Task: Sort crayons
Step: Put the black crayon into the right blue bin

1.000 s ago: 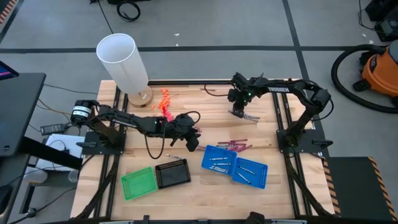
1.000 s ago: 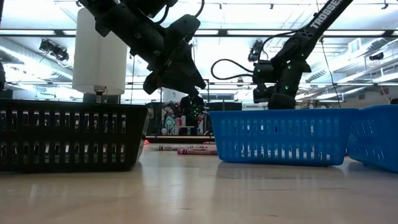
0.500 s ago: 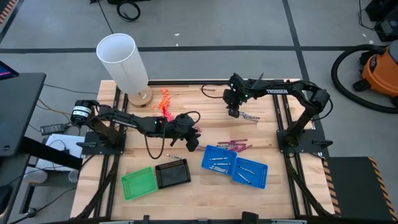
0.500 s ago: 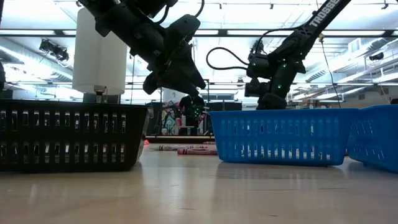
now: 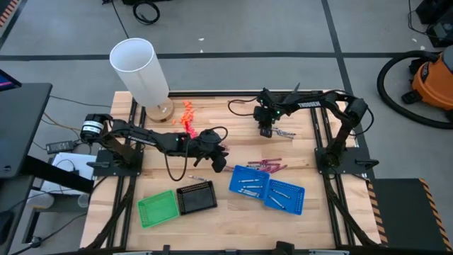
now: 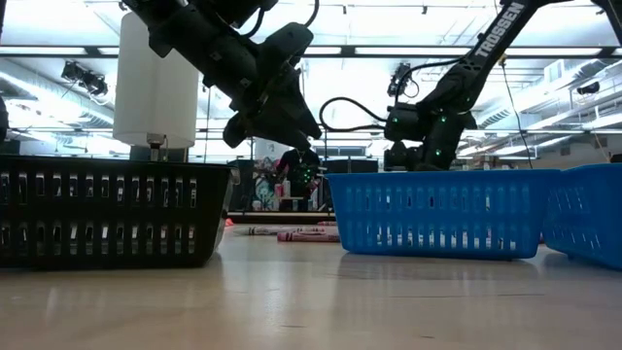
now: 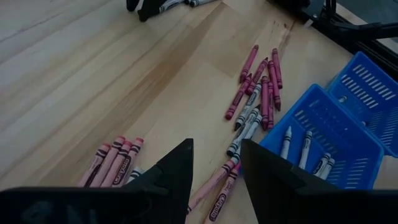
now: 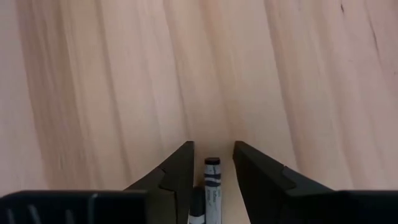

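Note:
Magenta crayons (image 5: 267, 166) lie in a loose pile on the table beside two blue baskets (image 5: 266, 188) that hold grey crayons (image 7: 314, 155). More magenta crayons (image 7: 115, 160) lie below my left gripper (image 7: 216, 144), which hangs open above the table's middle (image 5: 221, 161) with nothing between its fingers. My right gripper (image 8: 212, 147) stands open, low over the far part of the table (image 5: 265, 130). A grey crayon (image 8: 212, 180) lies on the wood between its two fingers, with a gap on either side. A second grey crayon (image 8: 196, 210) lies beside it.
A green basket (image 5: 157, 207) and a black basket (image 5: 196, 197) stand near the front edge. A tall white cylinder (image 5: 140, 69) stands at the far left corner, with orange-pink pieces (image 5: 187, 113) beside it. Bare wood lies between the arms.
My right gripper has sunk toward the table and gone a little toward the table's left edge, coming down over the grey crayons. My left arm has kept still.

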`<state>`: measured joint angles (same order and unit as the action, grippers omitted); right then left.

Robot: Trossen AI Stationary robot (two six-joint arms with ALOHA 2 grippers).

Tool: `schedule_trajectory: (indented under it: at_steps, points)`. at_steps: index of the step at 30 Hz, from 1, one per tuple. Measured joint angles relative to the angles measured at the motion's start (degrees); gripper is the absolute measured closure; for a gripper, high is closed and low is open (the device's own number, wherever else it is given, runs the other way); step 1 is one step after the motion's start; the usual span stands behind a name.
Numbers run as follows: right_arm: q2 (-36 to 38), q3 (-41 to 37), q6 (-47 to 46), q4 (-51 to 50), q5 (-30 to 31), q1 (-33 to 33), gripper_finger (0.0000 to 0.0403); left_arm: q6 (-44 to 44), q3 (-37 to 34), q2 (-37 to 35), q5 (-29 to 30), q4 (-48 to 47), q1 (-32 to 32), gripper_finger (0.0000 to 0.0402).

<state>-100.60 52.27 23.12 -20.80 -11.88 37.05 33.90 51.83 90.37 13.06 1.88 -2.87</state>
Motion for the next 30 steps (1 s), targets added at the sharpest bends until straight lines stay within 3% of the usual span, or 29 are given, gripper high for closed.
schedule_trajectory:
  at_steps: [19,30]
  points:
    - [0.2,0.8,3.0,-3.4,0.5,0.6,0.0370,-0.2,0.0,0.0,0.0,-0.4,0.0,0.0259]
    - [-0.1,7.8,1.1,-10.6,1.3,0.5,0.0372,-0.5,0.0,0.0,0.0,-0.4,0.0,0.0259]
